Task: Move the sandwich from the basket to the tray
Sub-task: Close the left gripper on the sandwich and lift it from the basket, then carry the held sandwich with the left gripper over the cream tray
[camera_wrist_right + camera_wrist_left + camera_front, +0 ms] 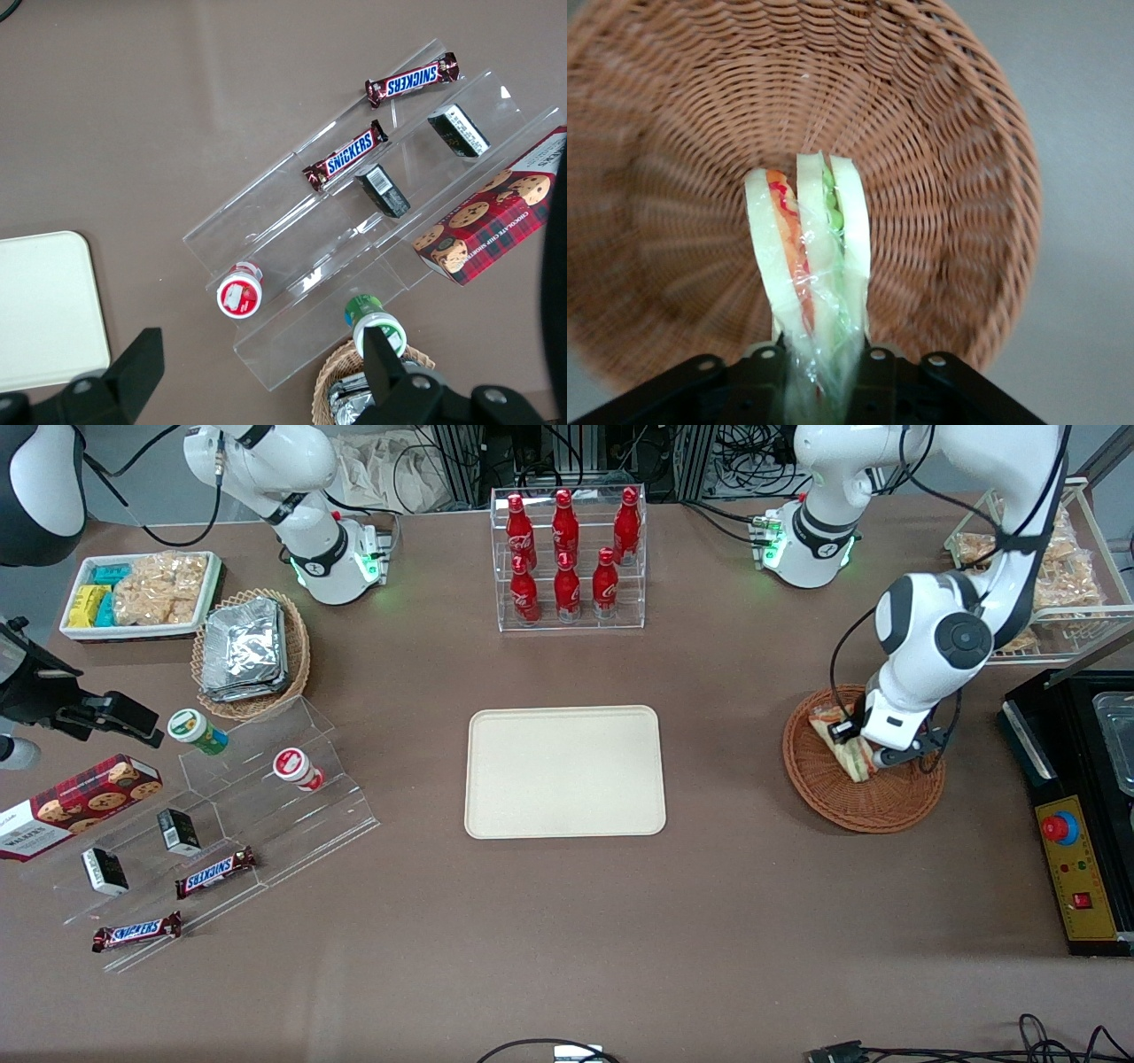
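The gripper (858, 746) reaches down into the basket (886, 802), its fingers clamped on the one sandwich (808, 257), which stands on edge inside the basket. The fingertips are hidden by the wrap and the wrist body. One cream tray (565, 771) lies bare, in the middle of the table. Six red bottles (565, 558) stand in a clear rack farther from the front camera.

The working arm (930, 638) is clad in glossy white shells, with dark grey discs at its joints. Black cables are run along its links. A green light is shown at its round white base (811, 545). The gripper (855, 748) is black.
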Tool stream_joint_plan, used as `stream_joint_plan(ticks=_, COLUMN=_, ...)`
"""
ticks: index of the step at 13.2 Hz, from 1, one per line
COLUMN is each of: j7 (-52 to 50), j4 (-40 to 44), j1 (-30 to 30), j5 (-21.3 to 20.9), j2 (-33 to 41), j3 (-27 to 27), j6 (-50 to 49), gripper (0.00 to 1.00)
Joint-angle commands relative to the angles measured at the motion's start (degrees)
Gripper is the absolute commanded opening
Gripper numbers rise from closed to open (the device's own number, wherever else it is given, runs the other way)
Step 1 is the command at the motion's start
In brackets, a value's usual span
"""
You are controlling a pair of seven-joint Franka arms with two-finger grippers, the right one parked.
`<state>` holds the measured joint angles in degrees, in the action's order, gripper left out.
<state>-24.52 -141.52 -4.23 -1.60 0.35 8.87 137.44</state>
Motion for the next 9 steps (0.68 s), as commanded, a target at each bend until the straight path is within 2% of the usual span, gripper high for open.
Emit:
stream_joint_plan(ticks=1, j7=0.0, j4=1.93, j1=1.86, j5=-0.33, j2=12.54, j3=0.36, j6=-14.25, gripper=0.08)
stream_joint_plan(ticks=3, j7=0.61, j4=9.37, j1=3.08, j5=-0.42, j2=14.5, j3=0.45, j6=-24.88, gripper=0.08)
stream_joint_plan(ticks=5, j7=1.49, j4=21.05, j1=4.05, j5=-0.42, j2=12.58, j3=0.45, j6=-36.66, gripper=0.08)
stream_joint_plan(ticks=9, j7=1.5, j4=39.08, j1=8.01, j5=0.28, j2=6.26, j3=0.45, j6=-47.86, gripper=0.1)
